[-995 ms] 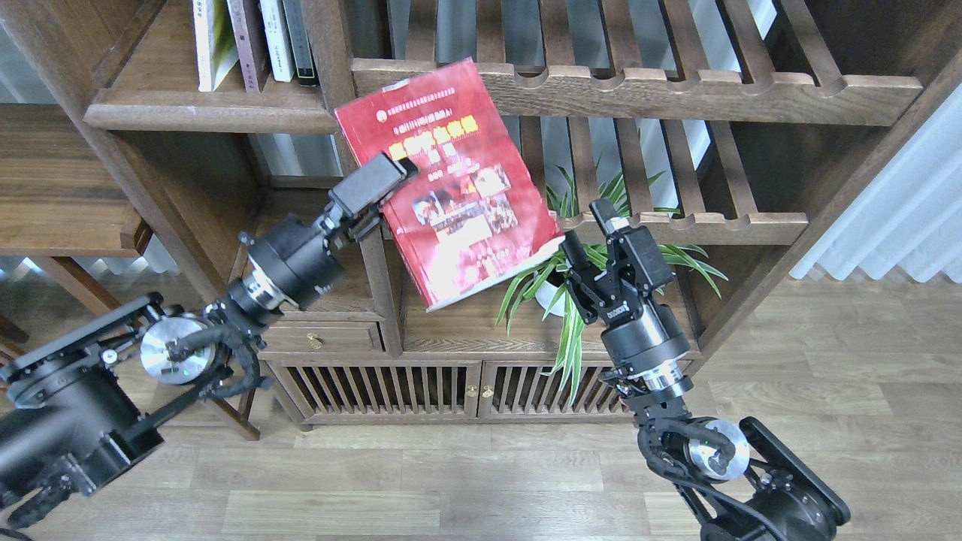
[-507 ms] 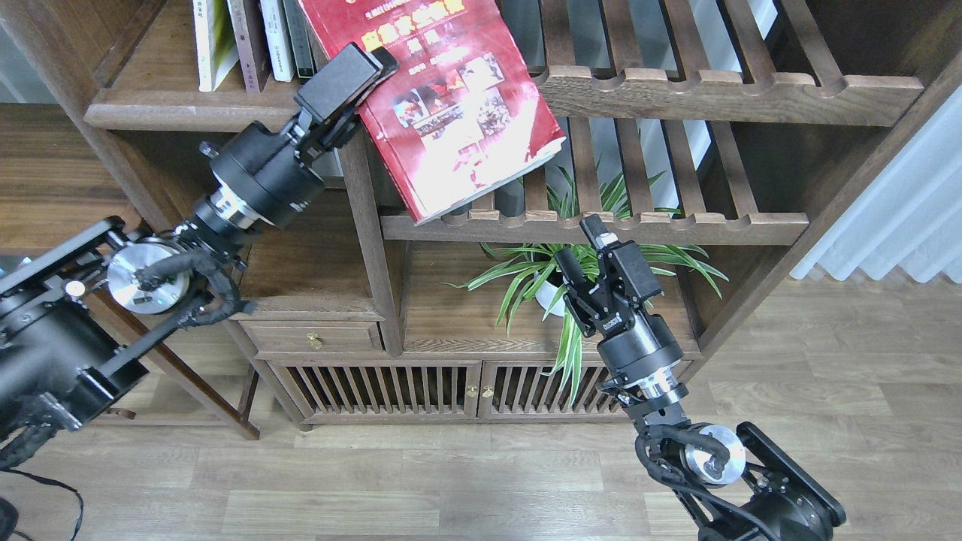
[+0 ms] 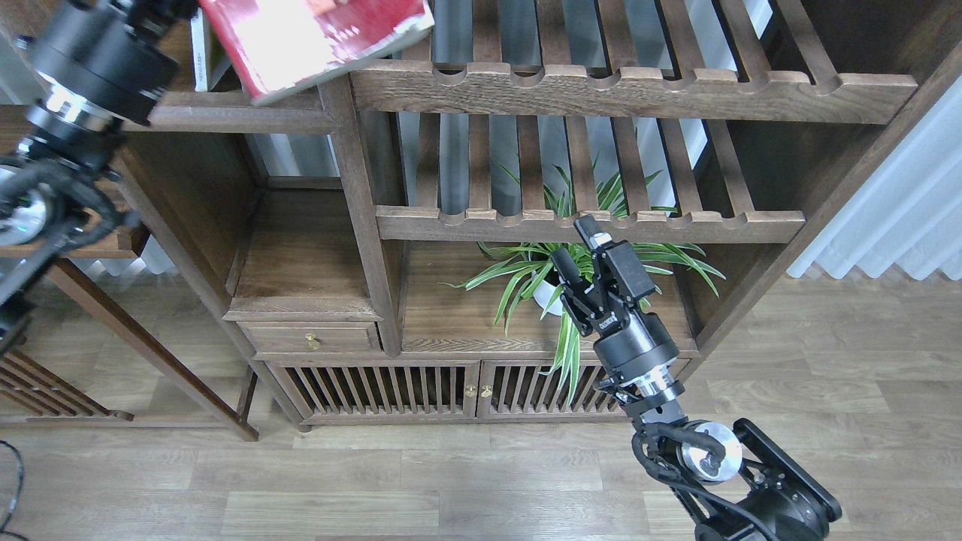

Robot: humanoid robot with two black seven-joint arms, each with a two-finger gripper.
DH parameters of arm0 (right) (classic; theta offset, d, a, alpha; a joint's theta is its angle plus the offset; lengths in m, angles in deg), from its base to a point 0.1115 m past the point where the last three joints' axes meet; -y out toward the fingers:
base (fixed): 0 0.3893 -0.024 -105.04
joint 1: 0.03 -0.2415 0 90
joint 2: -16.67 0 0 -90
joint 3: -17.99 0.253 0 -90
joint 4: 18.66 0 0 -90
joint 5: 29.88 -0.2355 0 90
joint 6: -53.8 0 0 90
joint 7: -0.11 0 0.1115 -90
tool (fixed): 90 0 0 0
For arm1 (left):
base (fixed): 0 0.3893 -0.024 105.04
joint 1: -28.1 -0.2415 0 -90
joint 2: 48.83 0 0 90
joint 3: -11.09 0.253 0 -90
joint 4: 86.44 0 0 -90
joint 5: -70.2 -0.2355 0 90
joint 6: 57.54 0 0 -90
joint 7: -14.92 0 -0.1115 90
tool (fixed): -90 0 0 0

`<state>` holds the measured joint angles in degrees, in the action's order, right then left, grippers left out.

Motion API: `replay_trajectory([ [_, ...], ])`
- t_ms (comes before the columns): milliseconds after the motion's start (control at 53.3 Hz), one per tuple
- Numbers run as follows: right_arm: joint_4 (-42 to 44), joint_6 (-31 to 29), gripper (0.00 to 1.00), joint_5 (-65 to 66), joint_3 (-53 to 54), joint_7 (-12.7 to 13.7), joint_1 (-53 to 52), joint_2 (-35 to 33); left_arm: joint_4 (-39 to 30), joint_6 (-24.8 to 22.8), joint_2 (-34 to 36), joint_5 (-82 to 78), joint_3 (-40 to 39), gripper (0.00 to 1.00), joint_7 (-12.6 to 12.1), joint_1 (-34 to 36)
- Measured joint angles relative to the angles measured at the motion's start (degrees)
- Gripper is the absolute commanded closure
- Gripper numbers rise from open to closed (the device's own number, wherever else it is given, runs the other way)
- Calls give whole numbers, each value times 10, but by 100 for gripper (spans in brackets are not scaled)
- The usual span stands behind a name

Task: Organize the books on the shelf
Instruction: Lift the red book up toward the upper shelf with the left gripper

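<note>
Dark wooden bookcase fills the view, standing on pale plank flooring, with a curtain at the far right. The red book (image 3: pixel 316 37) is up at the top edge, tilted, its lower corner hanging just above the solid shelf (image 3: pixel 225 119) in the upper left bay. A thin white book (image 3: pixel 201 52) stands on that shelf, mostly hidden behind the red cover. My left arm (image 3: pixel 90 68) reaches up to the book, but its pincer is cut off by the top of the view, so I cannot tell how it is set or how firmly it holds the book.

My right pincer (image 3: pixel 575 259) sits low in front of the spider plant (image 3: pixel 556 293), fingers apart and holding nothing.

Risks as I judge them: the book's right end overlaps the upright post and the notched rail (image 3: pixel 631 86) of the slatted rack, so pushing it inward at this tilt could catch it there and twist it out of the grip. It could also knock over the standing book. With the grip out of sight, I would not see a slip coming. Moving the right arm carelessly could snag the plant's leaves.
</note>
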<state>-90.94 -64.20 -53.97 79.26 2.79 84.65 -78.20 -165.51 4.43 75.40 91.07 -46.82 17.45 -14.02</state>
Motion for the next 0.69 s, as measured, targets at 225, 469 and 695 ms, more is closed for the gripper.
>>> replay_trajectory([
  [225, 6, 0, 9, 6, 0, 0, -5, 10, 0, 1, 30, 1, -42, 100, 1, 0],
  [469, 15, 0, 9, 11, -1, 1, -13, 18, 0, 0, 111, 2, -64, 100, 0, -3],
  [695, 18, 0, 9, 12, -1, 1, -17, 19, 6, 0, 184, 2, -63, 100, 0, -12],
])
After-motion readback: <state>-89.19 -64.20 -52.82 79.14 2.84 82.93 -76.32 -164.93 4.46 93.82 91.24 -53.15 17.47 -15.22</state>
